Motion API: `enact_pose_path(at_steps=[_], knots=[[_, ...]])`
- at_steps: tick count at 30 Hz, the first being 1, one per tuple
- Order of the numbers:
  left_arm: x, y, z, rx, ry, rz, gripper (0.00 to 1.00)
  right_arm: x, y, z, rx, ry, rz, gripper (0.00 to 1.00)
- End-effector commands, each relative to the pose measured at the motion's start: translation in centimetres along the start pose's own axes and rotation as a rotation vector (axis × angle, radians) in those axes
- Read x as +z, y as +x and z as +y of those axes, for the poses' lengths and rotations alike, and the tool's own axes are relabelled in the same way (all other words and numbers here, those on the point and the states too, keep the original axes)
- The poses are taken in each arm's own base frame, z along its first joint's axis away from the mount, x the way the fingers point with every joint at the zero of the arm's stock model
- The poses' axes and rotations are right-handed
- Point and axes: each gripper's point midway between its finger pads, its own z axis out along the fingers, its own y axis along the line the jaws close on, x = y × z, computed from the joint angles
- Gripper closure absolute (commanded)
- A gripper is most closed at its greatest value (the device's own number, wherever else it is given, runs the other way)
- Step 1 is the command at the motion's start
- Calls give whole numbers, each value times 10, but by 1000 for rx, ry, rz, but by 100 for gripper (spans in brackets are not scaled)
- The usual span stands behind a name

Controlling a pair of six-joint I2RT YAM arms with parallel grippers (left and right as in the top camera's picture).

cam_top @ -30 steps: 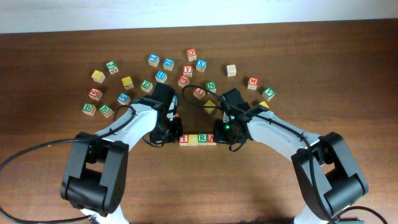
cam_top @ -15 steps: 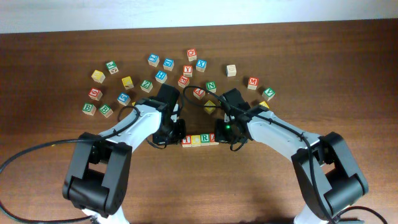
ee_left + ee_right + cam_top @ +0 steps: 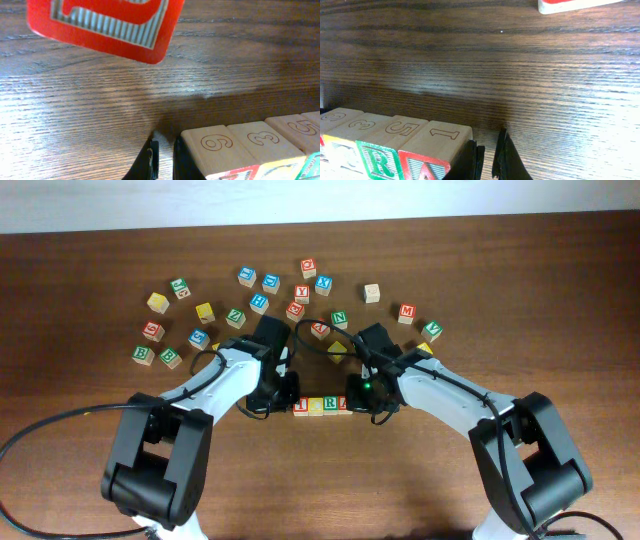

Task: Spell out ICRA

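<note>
Four wooden alphabet cubes are lined up touching, mid-table: I cube, C cube, R cube, A cube. The row is flanked by the left gripper and the right gripper, each nearly closed with nothing held.

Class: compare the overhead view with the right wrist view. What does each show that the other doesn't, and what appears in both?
Overhead only: the left gripper at the row's far end, and loose cubes scattered beyond. Right wrist only: digits engraved on the cubes' plain wood faces, such as 1 on the A cube. Both: the right gripper, the R cube and the table.
</note>
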Motion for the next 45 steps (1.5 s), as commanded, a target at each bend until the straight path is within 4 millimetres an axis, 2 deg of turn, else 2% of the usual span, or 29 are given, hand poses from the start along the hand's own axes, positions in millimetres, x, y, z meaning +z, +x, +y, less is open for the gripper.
enact_pose_path(at_steps=[1, 4, 5, 8, 13, 16, 18, 19, 21, 24, 25, 27, 28, 45], knots=[[4, 4, 0, 18, -1, 14, 95, 7, 2, -4, -1, 24, 4, 94], [4, 4, 0, 19, -2, 13, 95, 7, 2, -4, -1, 24, 4, 94], [3, 3, 1, 19, -10, 9, 99, 6, 2, -4, -1, 25, 4, 96], [2, -2, 12, 12, -60, -14, 100, 3, 0, -14, 32, 38, 14, 96], [-13, -27, 24, -44, -44, -69, 100, -8, -6, -49, 113, 81, 49, 96], [-24, -45, 18, -43, -27, -117, 100, -13, -14, -70, 166, 89, 43, 94], [-32, -63, 9, -28, 2, -181, 100, -19, -25, -92, 238, 92, 22, 81], [-32, -65, 7, -24, 7, -190, 100, -22, -27, -99, 262, 94, 17, 78], [-31, -61, -2, -11, 42, -173, 100, -25, -31, -110, 295, 95, 8, 37], [-27, -54, -21, 38, 54, -165, 100, -25, -33, -113, 305, 95, 5, 30], [-25, -50, -29, 60, 56, -160, 100, -25, -33, -113, 305, 95, 5, 31], [-23, -45, -37, 85, 56, -154, 100, -25, -33, -113, 305, 95, 5, 50], [-21, -41, -44, 103, 56, -151, 100, -25, -33, -113, 305, 95, 4, 52], [-17, -21, -39, 92, 26, -76, 100, -25, -32, -113, 305, 96, 5, 51]])
